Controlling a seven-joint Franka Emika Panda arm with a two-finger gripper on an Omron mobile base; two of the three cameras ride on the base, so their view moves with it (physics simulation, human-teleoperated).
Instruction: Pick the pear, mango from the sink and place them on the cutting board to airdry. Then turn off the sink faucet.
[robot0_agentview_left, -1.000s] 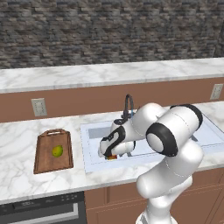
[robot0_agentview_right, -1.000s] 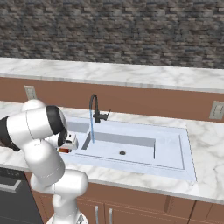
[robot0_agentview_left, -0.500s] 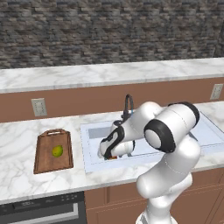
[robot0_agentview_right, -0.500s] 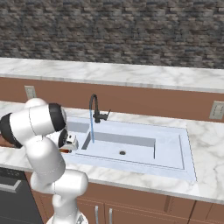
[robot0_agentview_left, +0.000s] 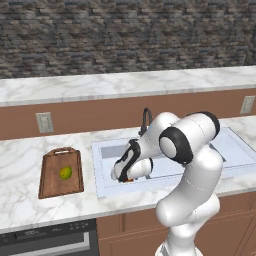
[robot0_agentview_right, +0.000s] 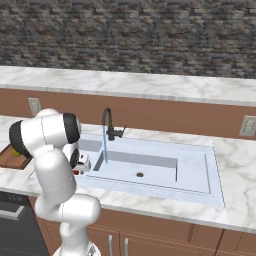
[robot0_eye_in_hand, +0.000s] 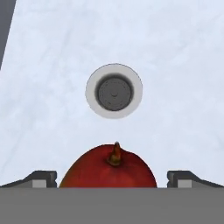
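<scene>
A red mango (robot0_eye_in_hand: 109, 168) with a short brown stem fills the bottom centre of the hand view, set between the two dark fingertips (robot0_eye_in_hand: 40, 179) of the tool (robot0_eye_in_hand: 109, 180); whether they clamp it cannot be told. Above it lies the round drain (robot0_eye_in_hand: 114, 91) in the white sink (robot0_agentview_left: 107, 150). At left in the left base view, the yellow-green pear (robot0_agentview_left: 65, 173) rests on the brown cutting board (robot0_agentview_left: 52, 182). Water runs from the black sink faucet (robot0_agentview_right: 108, 125).

The brown rectangular wooden cutting board (robot0_agentview_left: 61, 173) lies on the marble table (robot0_agentview_left: 20, 200), left of the wide white sink (robot0_agentview_left: 235, 150). The small yellow-green pear (robot0_agentview_left: 65, 172) lies on it. The slim black gooseneck faucet (robot0_agentview_right: 108, 126) stands at the sink's far side. The red-orange oval mango (robot0_eye_in_hand: 108, 168) is over the basin, between the fingers (robot0_eye_in_hand: 41, 179), near the round drain hole (robot0_eye_in_hand: 114, 92).
</scene>
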